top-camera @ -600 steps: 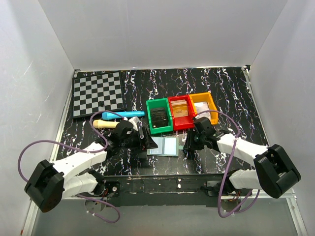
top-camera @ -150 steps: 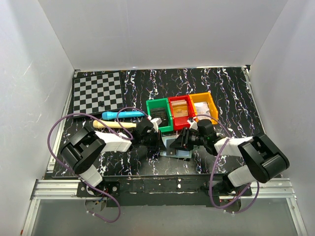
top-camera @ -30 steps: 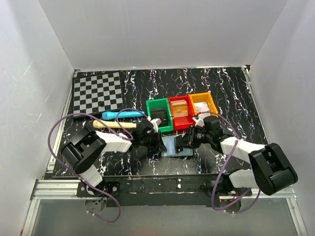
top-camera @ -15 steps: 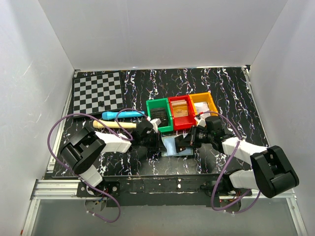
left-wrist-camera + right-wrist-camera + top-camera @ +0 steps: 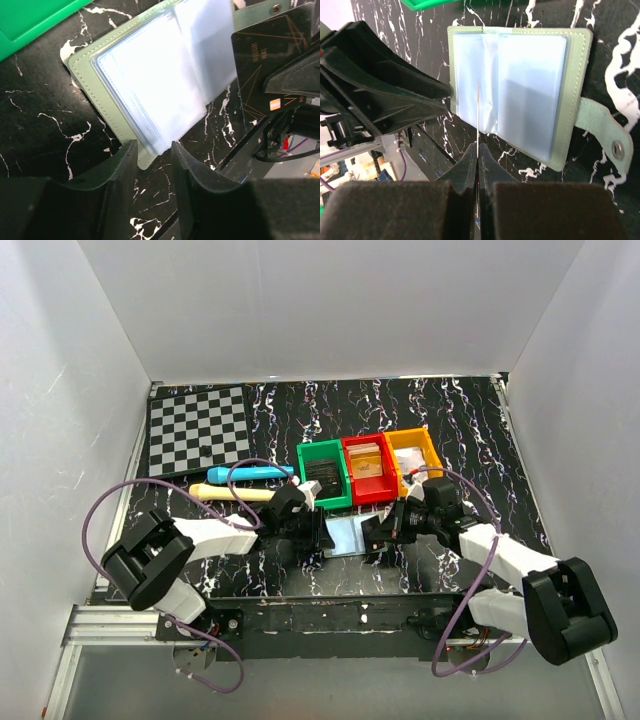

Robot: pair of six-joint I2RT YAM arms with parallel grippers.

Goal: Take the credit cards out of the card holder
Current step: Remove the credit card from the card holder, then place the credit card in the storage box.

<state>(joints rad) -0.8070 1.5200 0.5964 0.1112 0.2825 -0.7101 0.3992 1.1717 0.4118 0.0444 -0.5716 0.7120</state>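
The card holder [image 5: 150,70] lies open and flat on the black marbled table, its pale-blue panels [image 5: 530,85] facing up and its side tab [image 5: 602,127] sticking out. My left gripper [image 5: 150,160] stands open over the holder's near corner, which sits between its fingertips without being pinched. My right gripper [image 5: 477,150] is shut on a dark credit card [image 5: 262,65] with thin gold lines. In the right wrist view the card [image 5: 478,105] is seen edge-on, free of the panels. From above, both grippers [image 5: 318,533] [image 5: 378,536] flank the holder [image 5: 345,536].
Green [image 5: 324,490], red [image 5: 352,472] and orange [image 5: 431,452] bins stand in a row just behind the holder, with small items inside. A blue pen [image 5: 252,472] and a cream stick [image 5: 235,493] lie at the left, and a chessboard [image 5: 198,430] sits at the far left.
My right gripper has shut on the dark card and now holds it above the holder. My left gripper has opened, letting go of the holder's edge.
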